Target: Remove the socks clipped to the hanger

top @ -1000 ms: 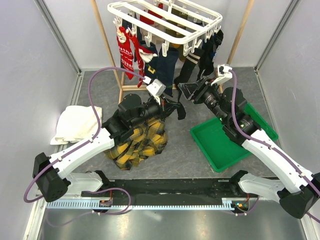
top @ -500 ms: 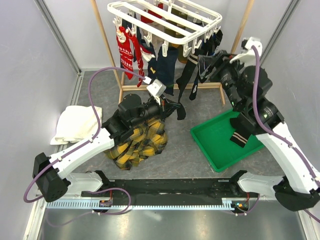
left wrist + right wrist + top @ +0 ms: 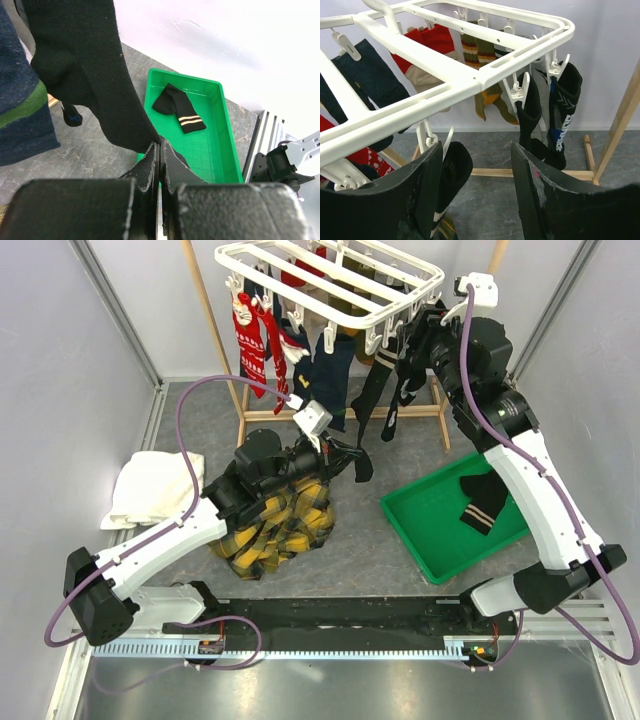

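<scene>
The white hanger [image 3: 330, 280] hangs at the back with socks clipped under it: red ones [image 3: 247, 335], a navy one [image 3: 330, 370] and black ones [image 3: 372, 400]. My left gripper [image 3: 342, 450] is shut on the lower end of a black sock [image 3: 85, 55] that runs up toward the hanger; its jaws [image 3: 160, 146] pinch the cloth. My right gripper [image 3: 415, 340] is open at the hanger's right corner [image 3: 470, 75]. In the right wrist view the gripper [image 3: 475, 150] is empty, with a clipped black sock [image 3: 456, 170] just inside its left finger [image 3: 427, 185].
A green tray [image 3: 440, 540] at the right holds a black sock with tan stripes [image 3: 483, 502], also in the left wrist view [image 3: 179, 106]. A yellow-black plaid cloth [image 3: 275, 515] lies under my left arm. A white towel [image 3: 150, 485] lies left. A wooden pole frame [image 3: 215, 330] carries the hanger.
My right gripper let a black sock fall into the green tray and rose from beside the left gripper to the hanger's right corner. My left arm has not moved.
</scene>
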You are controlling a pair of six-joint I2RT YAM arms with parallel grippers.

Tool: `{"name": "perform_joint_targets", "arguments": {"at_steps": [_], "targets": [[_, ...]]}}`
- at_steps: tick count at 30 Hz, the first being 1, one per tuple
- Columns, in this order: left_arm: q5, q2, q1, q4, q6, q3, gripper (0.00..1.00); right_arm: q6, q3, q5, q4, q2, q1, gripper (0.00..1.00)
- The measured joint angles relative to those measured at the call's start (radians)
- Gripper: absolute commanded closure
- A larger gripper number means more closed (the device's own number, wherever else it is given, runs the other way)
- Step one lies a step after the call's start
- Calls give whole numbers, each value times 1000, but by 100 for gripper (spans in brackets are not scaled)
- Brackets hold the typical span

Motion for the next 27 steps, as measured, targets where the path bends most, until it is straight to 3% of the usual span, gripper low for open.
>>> {"name": "perform_joint_targets", "arguments": {"at_steps": [10, 27], "targets": [[4, 0, 0, 0, 0, 0, 98, 24, 19, -117, 6, 27, -19, 37], [4, 0, 0, 0, 0, 0, 98, 58, 20, -158, 43, 37, -19, 35]]}}
